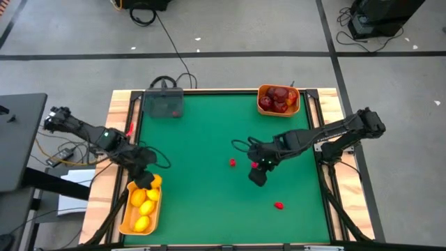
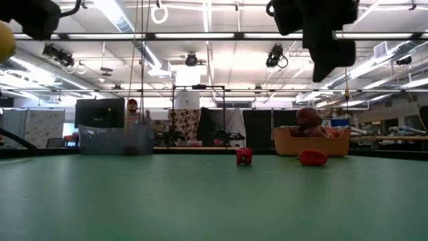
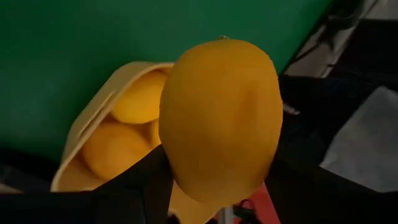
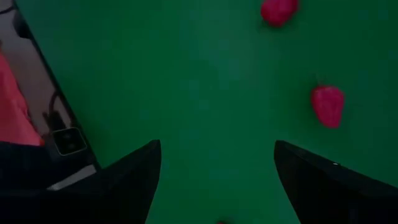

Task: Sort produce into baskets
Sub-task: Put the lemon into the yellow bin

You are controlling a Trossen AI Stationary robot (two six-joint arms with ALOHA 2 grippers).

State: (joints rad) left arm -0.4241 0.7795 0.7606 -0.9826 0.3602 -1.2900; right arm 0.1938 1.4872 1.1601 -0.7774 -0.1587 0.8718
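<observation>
My left gripper [image 1: 146, 178] is shut on a yellow lemon-like fruit [image 3: 217, 118] above the far end of the orange basket [image 1: 127, 216] at the table's near left, where several yellow fruits [image 1: 142, 208] lie. The fruit also shows in the low view [image 2: 5, 40]. My right gripper [image 1: 258, 177] hangs open and empty above the table's middle right [image 4: 217, 180]. Small red bits lie on the green mat [image 1: 232, 163], [image 1: 279, 206]; two show in the right wrist view [image 4: 328, 104], [image 4: 278, 9]. My left gripper pinches the yellow fruit between its two fingers [image 3: 149, 186], on the two sides of the fruit's end nearest the wrist [image 3: 186, 180]. The fruit is lifted clear, above the basket [image 3: 93, 118], and its free end points away from the gripper.
A second orange basket [image 1: 300, 104] with dark red round fruits [image 1: 277, 99] stands at the far right. A dark grey tray [image 1: 164, 104] stands at the far left. Wooden table edges [image 1: 118, 111] frame the green mat. A person stands beyond the table in the low view [image 2: 132, 110].
</observation>
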